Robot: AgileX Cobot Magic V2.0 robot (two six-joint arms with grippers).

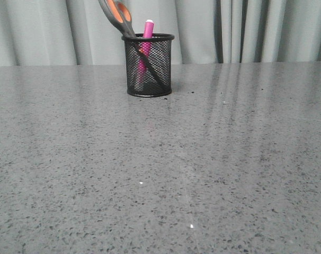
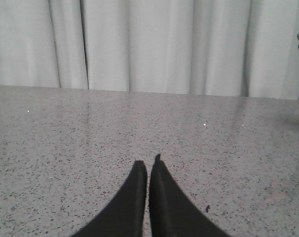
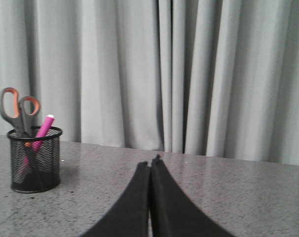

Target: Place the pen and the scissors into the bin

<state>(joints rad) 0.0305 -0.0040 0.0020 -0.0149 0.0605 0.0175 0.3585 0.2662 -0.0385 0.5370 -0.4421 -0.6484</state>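
The bin stands upright on the grey speckled table, close to the far edge and a little left of its middle, with the pale curtain hanging just behind it. Both task items are inside it: the scissors lean blades-down, their grey and orange handles sticking out past the rim toward the left, and the pen stands beside them, its top just above the rim. The left gripper hovers over bare tabletop with its fingers pressed together, holding nothing. The right gripper likewise has its fingers together and empty, well apart from the bin, scissors and pen
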